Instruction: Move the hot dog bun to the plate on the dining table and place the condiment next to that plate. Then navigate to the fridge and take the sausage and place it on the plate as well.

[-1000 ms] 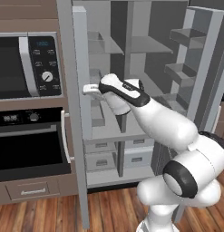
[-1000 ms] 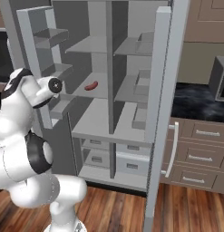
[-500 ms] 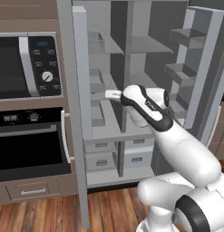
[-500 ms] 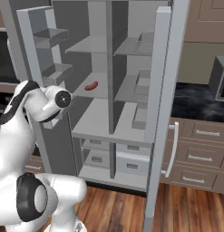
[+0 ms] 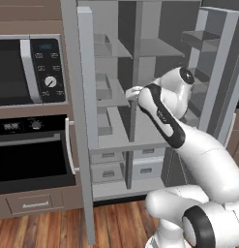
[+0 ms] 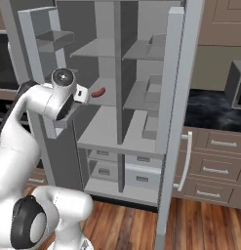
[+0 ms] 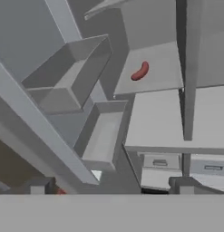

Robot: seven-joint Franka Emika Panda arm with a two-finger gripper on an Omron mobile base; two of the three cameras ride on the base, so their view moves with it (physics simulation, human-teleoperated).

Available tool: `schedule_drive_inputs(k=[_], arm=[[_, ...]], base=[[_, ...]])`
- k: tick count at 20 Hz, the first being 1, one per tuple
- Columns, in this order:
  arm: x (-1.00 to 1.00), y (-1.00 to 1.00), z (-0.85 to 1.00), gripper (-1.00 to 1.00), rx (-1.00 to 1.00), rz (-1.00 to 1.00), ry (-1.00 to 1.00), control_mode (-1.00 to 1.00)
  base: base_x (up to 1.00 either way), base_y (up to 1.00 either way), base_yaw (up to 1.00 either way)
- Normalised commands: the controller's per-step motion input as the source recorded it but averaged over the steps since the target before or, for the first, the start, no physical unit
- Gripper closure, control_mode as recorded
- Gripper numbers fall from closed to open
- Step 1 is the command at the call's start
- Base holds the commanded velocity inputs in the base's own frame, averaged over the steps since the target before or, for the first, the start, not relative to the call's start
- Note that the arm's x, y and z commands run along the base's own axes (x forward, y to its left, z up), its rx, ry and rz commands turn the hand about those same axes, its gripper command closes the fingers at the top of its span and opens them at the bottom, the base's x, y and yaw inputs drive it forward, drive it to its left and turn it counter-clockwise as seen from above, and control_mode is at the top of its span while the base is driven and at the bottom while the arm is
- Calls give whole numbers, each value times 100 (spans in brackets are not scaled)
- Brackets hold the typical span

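Observation:
A reddish-brown sausage [image 6: 96, 93] lies alone on a middle shelf in the left half of the open fridge; the hand view shows the sausage [image 7: 140, 71] up ahead, well beyond the fingers. My gripper [image 6: 83, 94] hangs just in front of that shelf, a short way left of the sausage, and in the left base view the gripper [image 5: 132, 92] sits at the shelf's front edge. The two dark fingertips [image 7: 39, 184] stand wide apart with nothing between them, so the gripper [image 7: 111, 186] is open. The bun, condiment and plate are out of view.
The fridge's left door [image 5: 85, 97] and right door [image 6: 176, 102] stand open, both with bins. A centre divider [image 6: 118, 93] splits the shelves, with drawers [image 6: 141, 176] below. A microwave [image 5: 24, 72] and oven [image 5: 29, 162] stand left; counter cabinets [image 6: 214, 166] right.
The arm has swung from near the left door's edge toward the fridge interior, bringing the hand up to the shelf with the sausage. The sausage has not moved.

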Motion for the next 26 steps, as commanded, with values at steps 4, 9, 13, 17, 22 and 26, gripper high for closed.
schedule_drive_inputs(k=[4,9,13,17,22,26], arm=[[-63,-65,-6,-100,-25,-7,19,-100],[-68,-39,-28,-100,-24,-14,15,-100],[-91,-17,-45,-100,0,-13,1,-100],[-57,-3,-37,-100,-1,-3,7,-100],[-39,-7,-34,-100,0,0,5,-100],[0,0,-2,-100,0,0,0,-100]], base=[[0,0,0],[0,0,0],[0,0,0],[0,0,0],[0,0,0],[0,0,0]])
